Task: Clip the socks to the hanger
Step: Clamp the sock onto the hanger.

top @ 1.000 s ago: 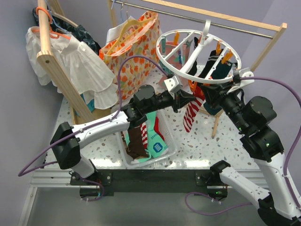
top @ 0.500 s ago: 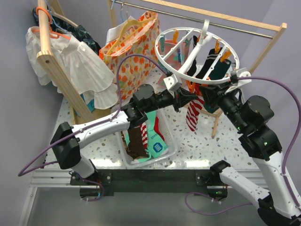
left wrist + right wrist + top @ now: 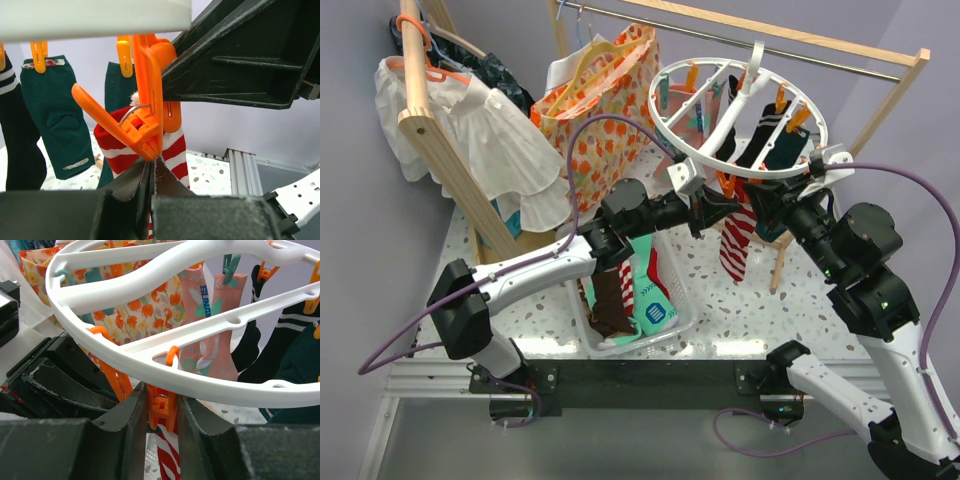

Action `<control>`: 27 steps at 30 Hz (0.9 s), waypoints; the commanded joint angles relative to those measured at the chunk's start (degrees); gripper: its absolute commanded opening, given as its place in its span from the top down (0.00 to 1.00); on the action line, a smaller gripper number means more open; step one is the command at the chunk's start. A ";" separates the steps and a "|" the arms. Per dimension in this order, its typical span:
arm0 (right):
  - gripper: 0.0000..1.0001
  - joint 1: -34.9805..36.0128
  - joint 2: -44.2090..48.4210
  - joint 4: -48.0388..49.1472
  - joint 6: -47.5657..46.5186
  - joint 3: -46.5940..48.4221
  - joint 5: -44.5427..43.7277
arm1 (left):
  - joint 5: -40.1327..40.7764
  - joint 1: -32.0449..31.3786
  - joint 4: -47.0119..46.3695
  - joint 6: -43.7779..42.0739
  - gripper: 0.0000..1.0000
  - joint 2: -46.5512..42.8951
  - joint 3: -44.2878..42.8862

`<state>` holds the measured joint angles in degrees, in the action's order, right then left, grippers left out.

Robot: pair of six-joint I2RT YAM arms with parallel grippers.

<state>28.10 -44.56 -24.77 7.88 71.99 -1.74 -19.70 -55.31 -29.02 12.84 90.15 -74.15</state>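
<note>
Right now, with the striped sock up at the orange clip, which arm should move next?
Right. The right gripper squeezes the orange clip on the hanger, so easing off should let it bite. The left gripper is shut on the red-and-white sock, holding it at the clip's mouth.

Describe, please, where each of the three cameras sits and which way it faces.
Top camera: above and behind the arms, looking down and forward at the drying ring and sock basket; both arms show.
Left wrist camera: on the left arm, looking along its shut left tool up at the orange clip and striped sock.
Right wrist camera: on the right arm, looking past the right tool at that clip under the ring.
Both wrist views share the clip and sock.
</note>
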 commanded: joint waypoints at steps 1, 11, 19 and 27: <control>0.91 0.29 -0.09 -0.71 -1.20 1.23 3.06 | -2.88 -0.33 -1.57 -1.33 1.00 -2.08 0.50; 0.91 0.29 -0.01 -0.98 -2.17 1.93 2.27 | -5.26 -0.33 0.89 -3.00 1.00 -2.70 0.94; 0.91 0.38 -0.01 -1.42 -2.43 2.11 2.26 | -4.73 -0.24 0.89 -3.52 1.00 -3.05 -0.03; 0.91 0.29 0.08 -1.33 -1.55 1.58 3.49 | -2.27 -0.15 1.24 -3.09 1.00 -1.82 -2.23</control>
<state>28.10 -44.56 -24.86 6.44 72.42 -1.80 -23.57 -55.31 -26.44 10.72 89.41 -73.36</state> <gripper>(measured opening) 0.270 0.018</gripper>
